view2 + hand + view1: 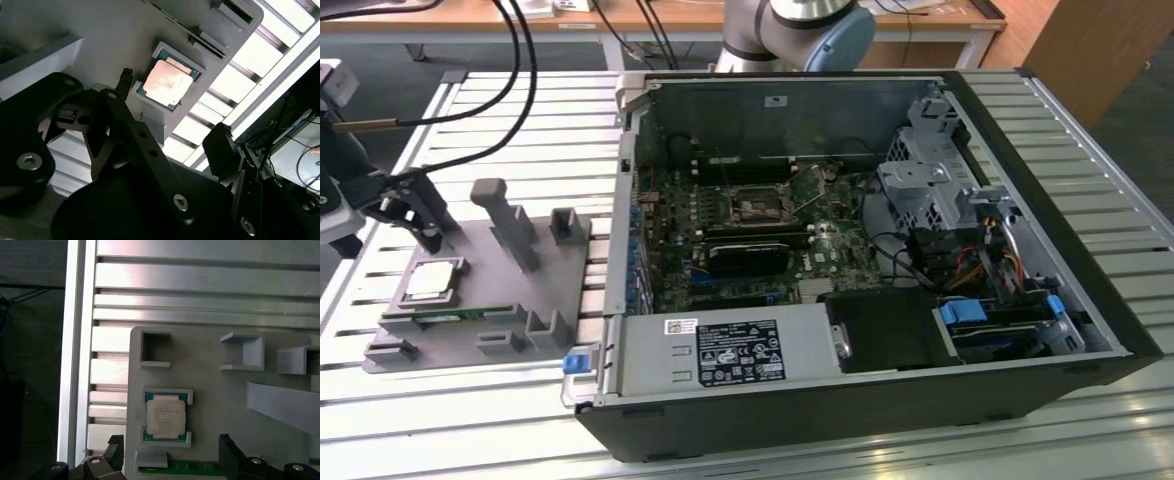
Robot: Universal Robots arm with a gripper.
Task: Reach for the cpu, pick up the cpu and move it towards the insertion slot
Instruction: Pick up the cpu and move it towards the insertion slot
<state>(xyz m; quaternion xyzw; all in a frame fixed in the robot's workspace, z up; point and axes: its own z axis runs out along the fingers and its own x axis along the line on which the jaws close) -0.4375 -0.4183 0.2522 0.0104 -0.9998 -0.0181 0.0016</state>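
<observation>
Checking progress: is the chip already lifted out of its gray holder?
No, the chip lies seated in the gray holder and the open pincer holds nothing.

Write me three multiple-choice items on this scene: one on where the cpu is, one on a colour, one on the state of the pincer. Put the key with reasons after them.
1. Where does the cpu lie?
A. in a recess of the grey fixture
B. on the floor
C. in a person's hand

2. What colour is the narrow stick beside it?
A. red
B. green
C. yellow

3. How does the pincer stand?
A. shut on the cpu
B. shut on the stick
C. open, holding nothing

Key:
1 A: both wrist views show it framed by the fixture's raised corners.
2 B: the first wrist view shows its green edge along the fixture.
3 C: in the first wrist view the fingertips stand apart, and the cpu rests in its recess with neither finger on it.
</observation>
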